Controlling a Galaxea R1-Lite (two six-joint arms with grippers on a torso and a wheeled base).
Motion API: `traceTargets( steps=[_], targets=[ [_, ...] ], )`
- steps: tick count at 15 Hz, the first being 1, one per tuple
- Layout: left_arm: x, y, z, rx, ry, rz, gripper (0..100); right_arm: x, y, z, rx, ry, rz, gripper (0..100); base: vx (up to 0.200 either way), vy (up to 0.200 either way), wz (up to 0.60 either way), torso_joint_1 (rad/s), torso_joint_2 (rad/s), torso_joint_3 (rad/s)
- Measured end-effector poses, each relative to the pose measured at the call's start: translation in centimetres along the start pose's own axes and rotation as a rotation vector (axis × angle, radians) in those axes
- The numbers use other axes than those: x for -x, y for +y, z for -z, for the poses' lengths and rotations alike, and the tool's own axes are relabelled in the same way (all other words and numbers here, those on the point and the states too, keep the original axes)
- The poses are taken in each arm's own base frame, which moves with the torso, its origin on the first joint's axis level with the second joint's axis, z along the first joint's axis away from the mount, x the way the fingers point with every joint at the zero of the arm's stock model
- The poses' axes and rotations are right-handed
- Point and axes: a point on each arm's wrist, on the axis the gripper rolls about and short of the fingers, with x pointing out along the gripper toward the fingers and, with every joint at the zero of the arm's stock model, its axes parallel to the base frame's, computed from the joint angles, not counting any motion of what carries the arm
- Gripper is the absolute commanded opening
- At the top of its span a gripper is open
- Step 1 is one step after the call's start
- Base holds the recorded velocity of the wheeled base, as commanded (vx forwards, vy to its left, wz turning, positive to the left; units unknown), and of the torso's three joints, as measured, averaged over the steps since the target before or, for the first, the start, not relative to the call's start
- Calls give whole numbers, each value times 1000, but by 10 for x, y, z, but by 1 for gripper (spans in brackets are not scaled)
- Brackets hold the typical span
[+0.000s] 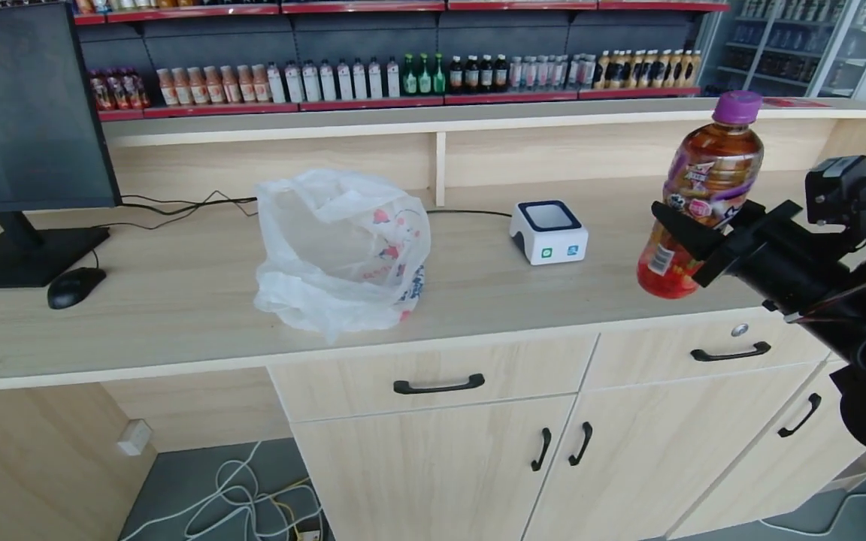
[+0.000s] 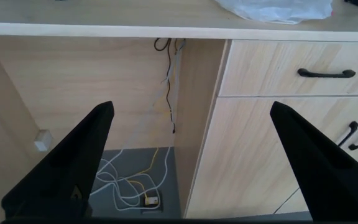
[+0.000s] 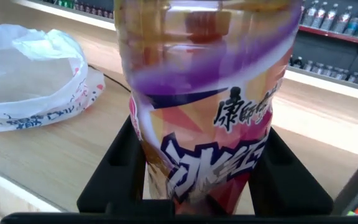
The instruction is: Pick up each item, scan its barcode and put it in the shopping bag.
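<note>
Right pincer (image 1: 696, 244) is clamped on the tea bottle (image 1: 704, 188) - purple cap up, amber drink inside, the body leaning a little. The jaws grip it across the lower label, and the bottle hangs in the air above the right end of the tabletop (image 1: 177, 285), not resting on it. From the right wrist view the bottle (image 3: 207, 106) sits squarely between the two black jaws, label facing the camera.

So the pick-up looks done for this item. The scan, I'd judge, is not: the barcode scanner (image 1: 548, 231), the small white box with the dark window on top, stands on the tabletop to the left of the bottle, apart from it, and the bottle is not over that window. That pass looks like the step in hand.

After that comes the drop. The white plastic shopping bag (image 1: 343, 248) slumps on the tabletop farther left, beyond the scanner, its mouth loosely open toward the top. Whether anything lies inside it - I cannot tell, the plastic is too crumpled and milky.

Left pincer (image 2: 190, 115) is spread wide and holds nothing, in front of the cabinet, a little above tabletop height.

A monitor (image 1: 23, 113) and a mouse (image 1: 76, 287) sit at the far left.
</note>
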Motion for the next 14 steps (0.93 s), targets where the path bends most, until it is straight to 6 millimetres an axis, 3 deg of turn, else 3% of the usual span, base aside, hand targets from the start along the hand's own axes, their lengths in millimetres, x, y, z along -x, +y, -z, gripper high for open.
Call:
traceTargets(
  steps=[1,8,11,14],
  targets=[
    [0,0,0,0,0,0,100,0,0,-1,2,-5,1,0,0,0,600,-2,7,2],
    [0,0,0,0,0,0,100,3,-3,-3,8,-2,12,0,0,0,0,0,0,0],
    [0,0,0,2,0,0,100,4,-2,-3,8,-4,10,0,200,0,0,-7,-2,2],
    [0,0,0,1,0,0,100,4,-2,-3,6,-1,9,0,0,0,0,0,0,0]
  ],
)
